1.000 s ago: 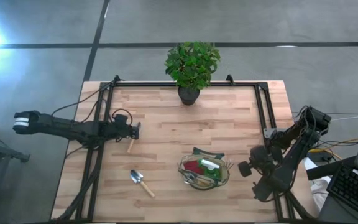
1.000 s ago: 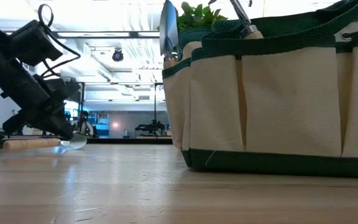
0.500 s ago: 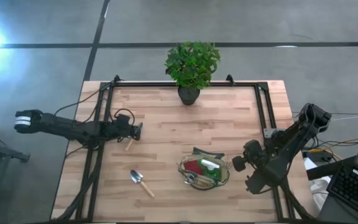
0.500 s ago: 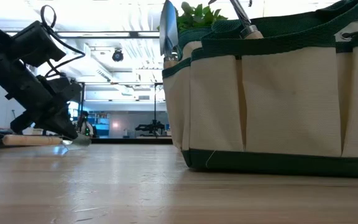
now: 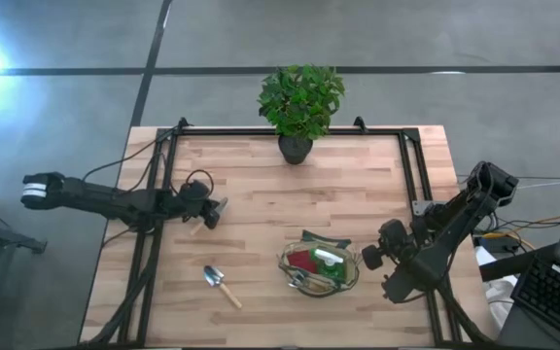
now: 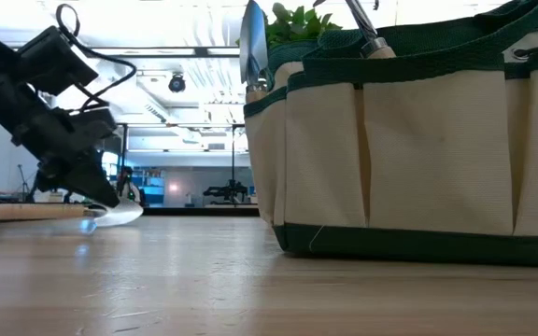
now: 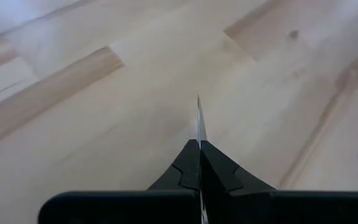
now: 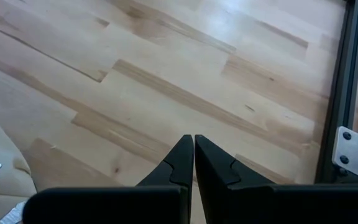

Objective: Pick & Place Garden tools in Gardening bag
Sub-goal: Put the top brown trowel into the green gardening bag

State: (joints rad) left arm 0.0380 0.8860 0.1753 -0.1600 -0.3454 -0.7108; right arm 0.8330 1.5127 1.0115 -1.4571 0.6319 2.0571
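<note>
My left gripper (image 5: 218, 208) is shut on a wooden-handled trowel (image 5: 197, 227) at the table's left middle. In the low view the trowel's silver blade (image 6: 120, 215) pokes out past the gripper (image 6: 96, 191), and its handle (image 6: 31, 212) lies level just above the wood. A second trowel (image 5: 222, 285) lies flat nearer the front. The olive-tan gardening bag (image 5: 319, 267) stands front right. It holds a flat red thing (image 5: 302, 261), a green spray bottle (image 5: 330, 264) and silver tools (image 6: 253, 42). My right gripper (image 5: 369, 259) is shut and empty, just right of the bag. My left gripper pinches the trowel's thin metal blade (image 7: 198, 118) between its two fingers; the blade shows edge-on between the fingertips. The fingers slant down from the table's left. The handle lies about level, close to the table; whether it rests there I cannot tell.
A leafy plant in a dark pot (image 5: 300, 97) stands at the far edge's middle. A dark metal frame (image 5: 411, 165) runs along the table's far, left and right sides. Bare wood (image 5: 299, 199) lies between my left gripper and the bag.
My left gripper has gone a little toward the table's right edge and turned slightly, and the trowel's handle has swung with it. My right gripper has moved toward the bag and stays shut.
</note>
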